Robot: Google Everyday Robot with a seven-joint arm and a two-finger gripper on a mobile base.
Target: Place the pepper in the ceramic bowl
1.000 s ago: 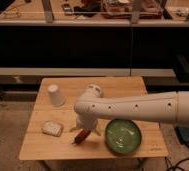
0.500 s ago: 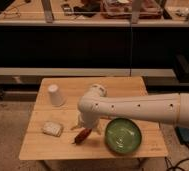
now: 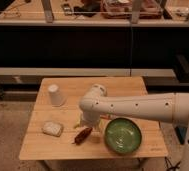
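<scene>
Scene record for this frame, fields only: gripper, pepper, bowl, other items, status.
gripper: gripper open, pointing down at mid-table, right above the pepper; not touching it
pepper: pepper lying flat on the table, left of the bowl, outside it
bowl: ceramic bowl upright, front right, nothing seen inside
cup: white cup upside down, back left
block: pale block front left, apart from the pepper
status: pepper not yet lifted or in the bowl

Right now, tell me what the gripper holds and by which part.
Nothing is held. The gripper hangs with fingers open just above the pepper, which lies on the table left of the bowl.
</scene>
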